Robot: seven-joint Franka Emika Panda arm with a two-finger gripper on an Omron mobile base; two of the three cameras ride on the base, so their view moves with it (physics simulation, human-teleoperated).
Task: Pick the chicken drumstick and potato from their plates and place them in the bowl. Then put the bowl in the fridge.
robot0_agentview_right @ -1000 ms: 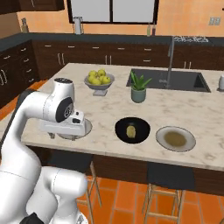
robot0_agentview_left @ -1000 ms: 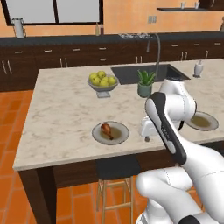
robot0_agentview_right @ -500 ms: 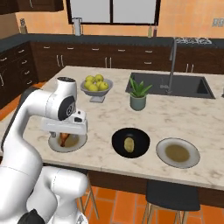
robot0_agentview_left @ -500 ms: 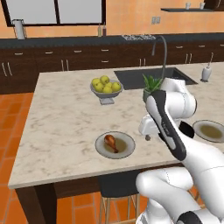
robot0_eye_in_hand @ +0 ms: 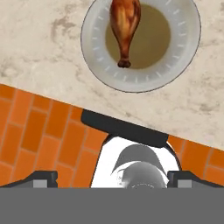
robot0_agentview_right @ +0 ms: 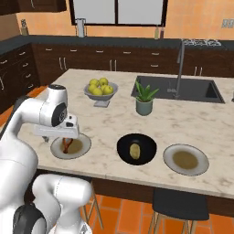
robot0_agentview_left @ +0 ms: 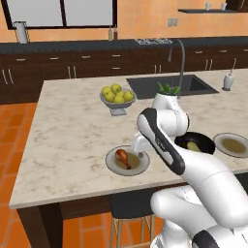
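Note:
The chicken drumstick (robot0_eye_in_hand: 124,24) lies on a grey plate (robot0_eye_in_hand: 179,65) near the counter's front edge, with its thin bone end towards me. It also shows in both base views as a drumstick (robot0_agentview_left: 122,157) (robot0_agentview_right: 67,145) on its plate (robot0_agentview_left: 112,167) (robot0_agentview_right: 83,147). My gripper (robot0_eye_in_hand: 113,178) hangs open above the near rim of that plate and holds nothing. The potato (robot0_agentview_right: 135,150) (robot0_agentview_left: 192,145) lies inside the black bowl (robot0_agentview_right: 123,145) (robot0_agentview_left: 206,142). To the right of the bowl sits a second plate (robot0_agentview_right: 201,161) (robot0_agentview_left: 233,144), bare. The fridge is out of view.
A grey footed bowl of lemons (robot0_agentview_left: 116,97) and a potted plant (robot0_agentview_right: 145,98) stand further back on the island, before the sink (robot0_agentview_right: 196,89) and its faucet. A black stool seat (robot0_eye_in_hand: 124,127) sits below the counter edge, over orange tiled floor.
The whole picture has shifted because the base has driven; the island looks nearer. My hand has moved left to the drumstick plate, and the gripper has stayed open.

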